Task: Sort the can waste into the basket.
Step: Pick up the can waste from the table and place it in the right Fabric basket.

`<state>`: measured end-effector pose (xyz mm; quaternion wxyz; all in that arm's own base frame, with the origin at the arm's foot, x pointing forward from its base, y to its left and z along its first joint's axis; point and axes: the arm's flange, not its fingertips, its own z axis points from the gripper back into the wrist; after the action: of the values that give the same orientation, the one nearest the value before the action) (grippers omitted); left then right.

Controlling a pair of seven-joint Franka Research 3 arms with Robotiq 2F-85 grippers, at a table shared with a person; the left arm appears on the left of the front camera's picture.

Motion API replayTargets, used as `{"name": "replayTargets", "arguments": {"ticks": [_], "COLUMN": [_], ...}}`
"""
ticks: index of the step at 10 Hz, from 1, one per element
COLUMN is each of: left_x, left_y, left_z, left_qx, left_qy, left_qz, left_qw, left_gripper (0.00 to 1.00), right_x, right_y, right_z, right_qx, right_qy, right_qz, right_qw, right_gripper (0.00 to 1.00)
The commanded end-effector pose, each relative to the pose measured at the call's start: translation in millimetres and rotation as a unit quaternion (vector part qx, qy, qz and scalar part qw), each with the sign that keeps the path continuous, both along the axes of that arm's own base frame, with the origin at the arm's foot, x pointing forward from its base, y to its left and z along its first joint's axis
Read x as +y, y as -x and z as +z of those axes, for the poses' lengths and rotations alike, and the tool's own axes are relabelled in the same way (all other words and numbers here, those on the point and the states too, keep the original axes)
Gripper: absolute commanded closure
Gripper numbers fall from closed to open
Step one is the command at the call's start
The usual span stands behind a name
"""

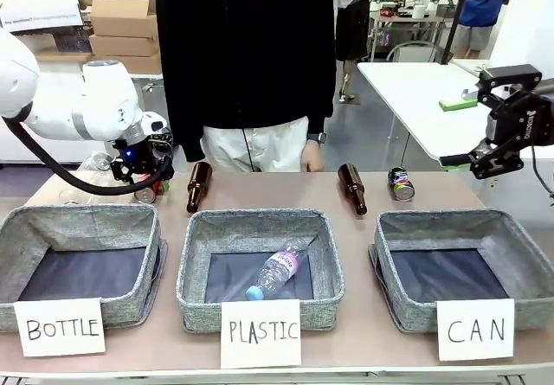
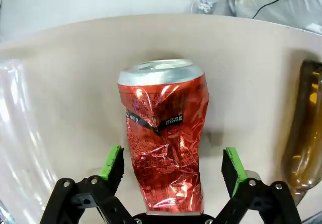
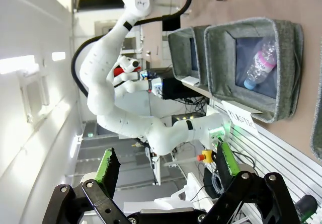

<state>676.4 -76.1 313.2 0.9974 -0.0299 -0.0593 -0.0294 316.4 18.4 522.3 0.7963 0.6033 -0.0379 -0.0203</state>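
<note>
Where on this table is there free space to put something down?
Bare table lies between the left brown bottle and the right brown bottle, behind the PLASTIC basket. The far-left corner is crowded: the left gripper straddles the red can beside a clear bottle.

can (image 2: 163, 143) behind leftmost basket (image 1: 82, 215)

Shiny red can (image 2: 163, 148), dark blue can (image 1: 400, 183), grey woven basket (image 1: 441, 219)

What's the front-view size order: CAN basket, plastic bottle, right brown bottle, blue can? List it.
1. CAN basket.
2. plastic bottle and right brown bottle, unranked: the plastic one lies nearer.
3. blue can.
</note>
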Motion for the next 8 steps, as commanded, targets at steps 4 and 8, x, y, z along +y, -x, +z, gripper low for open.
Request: {"name": "replayTargets", "arguments": {"ticks": [4,8], "left_x": [-0.2,1.2], "left_y": [-0.1,0.1], "left_z": [8.6,10.9], "left_qx": [-0.032,-0.037], "left_qy": [0.032,0.03], "left_qz": [0.019,0.021], "left_qw": [0.999,0.999], "left_gripper": [0.6,0.98], "right_x": [3.0,3.0], "right_y": [-2.8,-2.8], "right_z": [1.5,1.5], "right_qx": [-0.014,-0.014], "right_qy": [-0.012,-0.012], "right_qz": [0.001,0.001], "right_qw": [1.0,1.0], "right_gripper": [0.0,0.0]}}
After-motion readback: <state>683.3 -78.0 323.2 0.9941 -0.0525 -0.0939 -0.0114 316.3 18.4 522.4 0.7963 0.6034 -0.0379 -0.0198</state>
